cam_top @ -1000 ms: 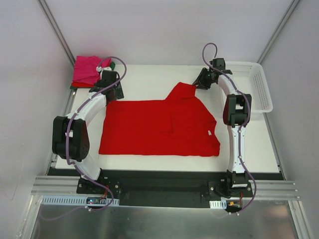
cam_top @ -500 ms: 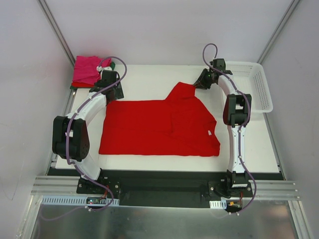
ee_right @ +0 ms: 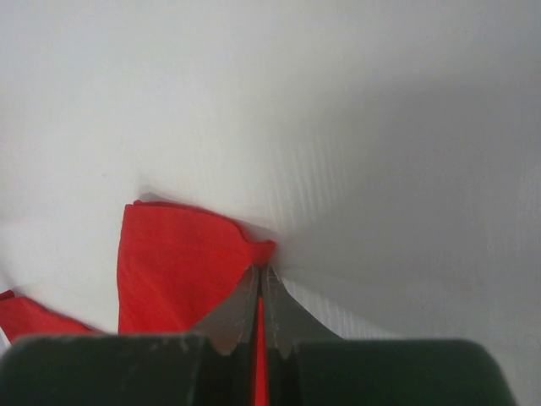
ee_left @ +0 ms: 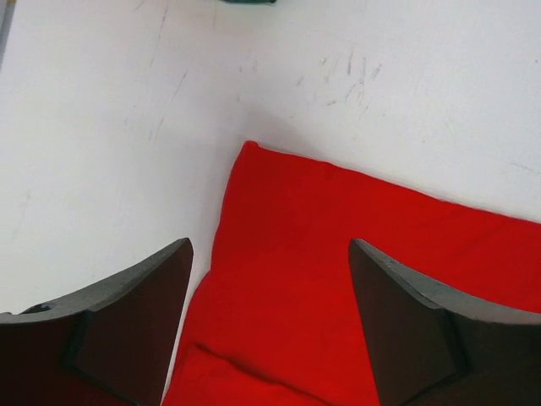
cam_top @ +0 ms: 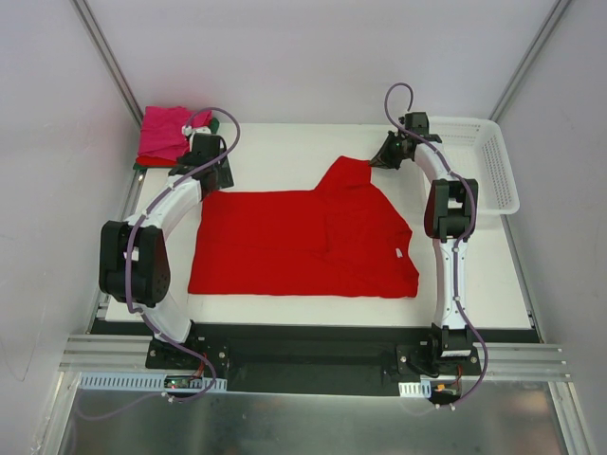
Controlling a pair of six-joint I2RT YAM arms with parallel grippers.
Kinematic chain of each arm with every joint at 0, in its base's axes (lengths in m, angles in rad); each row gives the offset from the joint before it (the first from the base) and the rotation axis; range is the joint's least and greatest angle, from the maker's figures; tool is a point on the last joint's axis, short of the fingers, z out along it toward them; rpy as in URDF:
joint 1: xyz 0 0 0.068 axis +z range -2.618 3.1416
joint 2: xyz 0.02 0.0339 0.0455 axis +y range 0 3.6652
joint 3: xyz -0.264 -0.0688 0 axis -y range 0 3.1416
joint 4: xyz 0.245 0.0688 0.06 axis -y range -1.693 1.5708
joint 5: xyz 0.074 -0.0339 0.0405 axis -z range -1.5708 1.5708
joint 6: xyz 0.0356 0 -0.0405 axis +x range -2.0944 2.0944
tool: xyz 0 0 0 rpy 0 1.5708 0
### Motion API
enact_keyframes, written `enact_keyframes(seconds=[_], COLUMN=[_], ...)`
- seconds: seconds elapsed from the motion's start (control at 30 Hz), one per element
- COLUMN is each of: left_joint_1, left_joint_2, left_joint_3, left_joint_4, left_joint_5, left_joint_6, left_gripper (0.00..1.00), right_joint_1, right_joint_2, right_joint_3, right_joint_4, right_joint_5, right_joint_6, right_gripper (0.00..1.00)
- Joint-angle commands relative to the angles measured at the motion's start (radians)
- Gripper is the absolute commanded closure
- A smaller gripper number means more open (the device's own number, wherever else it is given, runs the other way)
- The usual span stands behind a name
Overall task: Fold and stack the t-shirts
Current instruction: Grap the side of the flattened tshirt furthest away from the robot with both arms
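A large bright red t-shirt [cam_top: 294, 242] lies spread flat on the white table [cam_top: 285, 142], with one sleeve [cam_top: 346, 172] pointing toward the far side. My right gripper [cam_top: 373, 163] is at that sleeve's tip. In the right wrist view the right gripper [ee_right: 260, 272] is shut on the red sleeve [ee_right: 169, 262], with cloth showing between the fingers. My left gripper [cam_top: 211, 178] hovers over the shirt's far left corner. Seen from the left wrist, the left gripper [ee_left: 270, 247] is open, its fingers straddling the red cloth [ee_left: 338, 254]. Folded magenta and red t-shirts [cam_top: 163, 133] are stacked at the far left corner.
A white lattice basket [cam_top: 495, 171] stands at the far right, just behind the right arm's elbow. A dark green edge [ee_left: 245, 2] peeks in at the top of the left wrist view. Grey walls close in both sides of the table.
The right gripper's jaws have closed onto the sleeve tip. Both arms and the shirt have stayed almost where they were.
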Motion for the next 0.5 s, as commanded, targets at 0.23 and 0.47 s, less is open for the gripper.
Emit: enact_keyframes(seconds=[0.23, 0.47], left_joint_1=[0.071, 0.091], left_joint_2=[0.04, 0.17], left_joint_3=[0.063, 0.174], left_joint_4=[-0.001, -0.063], left_joint_5=[-0.034, 0.013], left_joint_6=[0.097, 0.162], left_gripper=[0.19, 0.15], right_joint_1=[-0.01, -0.013], right_joint_2=[0.006, -0.002], right_joint_3=[-0.016, -0.027], right_joint_4=[-0.002, 0.002], right_joint_5=[-0.038, -0.049], right_joint_6=[0.003, 0.003], right_gripper=[0.99, 0.98])
